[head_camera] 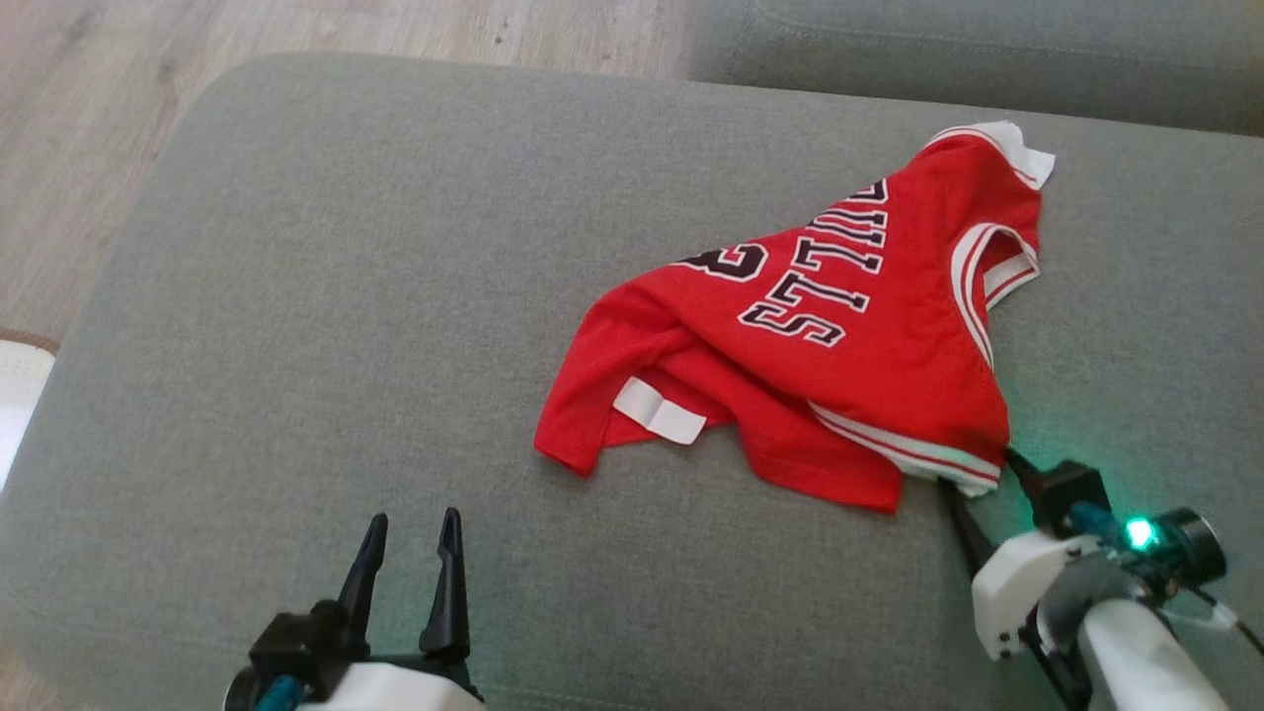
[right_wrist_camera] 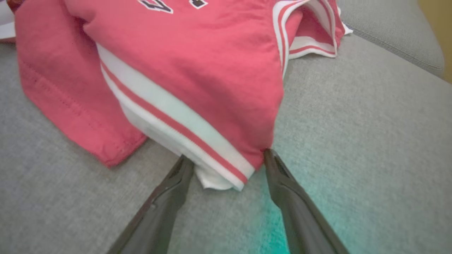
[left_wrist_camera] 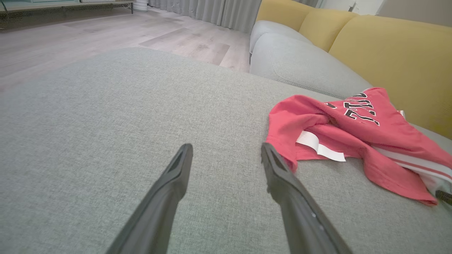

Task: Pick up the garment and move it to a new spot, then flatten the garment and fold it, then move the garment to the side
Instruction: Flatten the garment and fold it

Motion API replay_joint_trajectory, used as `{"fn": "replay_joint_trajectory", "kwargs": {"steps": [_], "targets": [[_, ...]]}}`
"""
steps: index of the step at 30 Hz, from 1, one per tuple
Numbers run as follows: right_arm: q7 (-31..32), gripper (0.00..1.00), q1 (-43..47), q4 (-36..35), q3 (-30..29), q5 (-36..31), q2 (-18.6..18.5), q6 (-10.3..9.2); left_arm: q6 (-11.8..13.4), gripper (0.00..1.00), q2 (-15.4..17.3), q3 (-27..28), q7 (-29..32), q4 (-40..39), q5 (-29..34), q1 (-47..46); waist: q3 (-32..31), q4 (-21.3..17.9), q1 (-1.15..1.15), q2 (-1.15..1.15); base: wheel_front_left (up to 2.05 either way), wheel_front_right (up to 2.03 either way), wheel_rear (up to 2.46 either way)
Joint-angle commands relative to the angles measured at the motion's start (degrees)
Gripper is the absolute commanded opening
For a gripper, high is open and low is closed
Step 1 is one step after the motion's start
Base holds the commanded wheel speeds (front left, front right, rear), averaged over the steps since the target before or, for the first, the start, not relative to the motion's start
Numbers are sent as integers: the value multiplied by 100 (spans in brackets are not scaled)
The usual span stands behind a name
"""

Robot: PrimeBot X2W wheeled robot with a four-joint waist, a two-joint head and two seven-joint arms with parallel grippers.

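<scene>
A red garment (head_camera: 839, 326) with black-and-white lettering and white-striped trim lies crumpled on the right half of a grey cushion (head_camera: 346, 296). My right gripper (head_camera: 980, 469) is open at the garment's near right corner. In the right wrist view its fingertips (right_wrist_camera: 185, 164) straddle the white-trimmed hem of the garment (right_wrist_camera: 194, 70) without pinching it. Low at the left, my left gripper (head_camera: 415, 516) stands open over bare cushion. In the left wrist view that gripper (left_wrist_camera: 226, 146) has the garment (left_wrist_camera: 353, 141) just to its right, with the near red corner beside the right fingertip.
A second grey cushion (head_camera: 987, 49) adjoins at the back right, with yellow backrests (left_wrist_camera: 388, 53) behind it. Wooden floor (head_camera: 99, 148) lies beyond the cushion's far left edge. A pale rug corner (head_camera: 20, 395) shows at the left. The cushion's left half is bare fabric.
</scene>
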Motion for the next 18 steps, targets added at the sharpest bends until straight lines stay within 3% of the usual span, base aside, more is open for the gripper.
{"fn": "replay_joint_trajectory", "kwargs": {"steps": [1, 3, 10, 18], "targets": [[-126, 42, -279, 30, 117, -29, -24, 37, 26, 100, 72, 160, -33, -166, -39, -297, 28, 19, 0, 0, 0, 0, 0], [-282, 0, -389, 125, 139, -8, 10, 37, 30, 100, 74, 165, -38, -154, -42, -307, 26, 17, 0, 0, 0, 0, 0], [-737, 0, -531, -18, 118, 40, 70, 37, 54, 100, 83, 193, -53, -120, -63, -270, -88, -98, 0, 0, 0, 0, 0], [-833, 0, -502, -1177, 47, 105, 22, 37, 67, 100, 89, 154, -51, -96, -89, -173, -387, -268, 0, 0, 0, 0, 0]]}}
